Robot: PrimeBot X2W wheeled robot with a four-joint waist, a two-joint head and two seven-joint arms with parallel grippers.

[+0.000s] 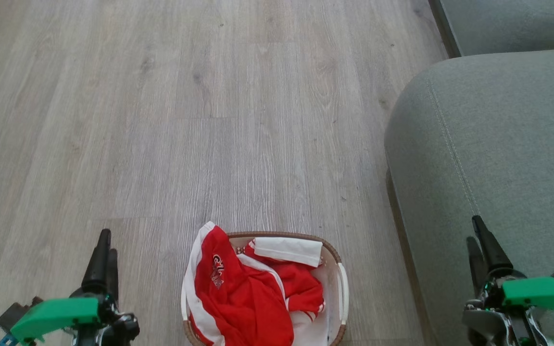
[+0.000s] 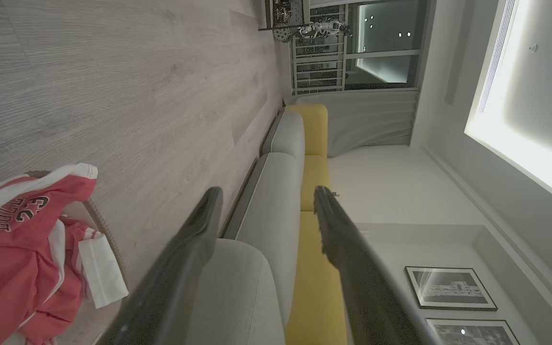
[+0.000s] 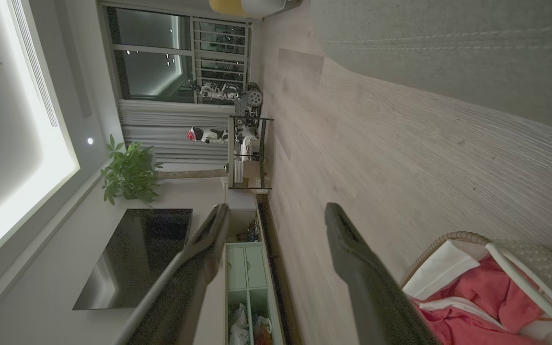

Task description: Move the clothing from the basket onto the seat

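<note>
- Floor (image 1: 209,120): pale grey wood-look planks, running far across the room.
- Seat (image 1: 498,144): on your right in the head view. It is grey-green with a rounded corner and a stitched seam running near to far. The frame cuts off its right side.
- Basket (image 1: 343,288): stands on the floor at near centre, left of the seat and apart from it. The bottom edge of the head view cuts off its near end.
- Clothing (image 1: 248,298): in the basket, red with white stripes. One part hangs over the basket's left rim. A white folded piece (image 1: 289,250) lies on top at the far end.
- Left gripper (image 2: 267,191): fingers spread, nothing between them.
- Right gripper (image 3: 277,208): fingers also spread and empty.
- In the head view both grippers sit at the near corners, the left against the floor and the right against the seat. The fingers overlap there, so you can't read the gap from that view.
- The left wrist view adds yellow back cushions (image 2: 314,167) behind the seat row, framed pictures (image 2: 448,287) on the wall and a dark window (image 2: 386,43).
- The right wrist view adds a plant (image 3: 130,177), a dark screen (image 3: 137,254) and a low cabinet (image 3: 245,268).
- You can't tell how many garments there are. The chest lettering is readable in the left wrist view, a team name with the number 23, but whatever lies lower in the basket is hidden.
</note>
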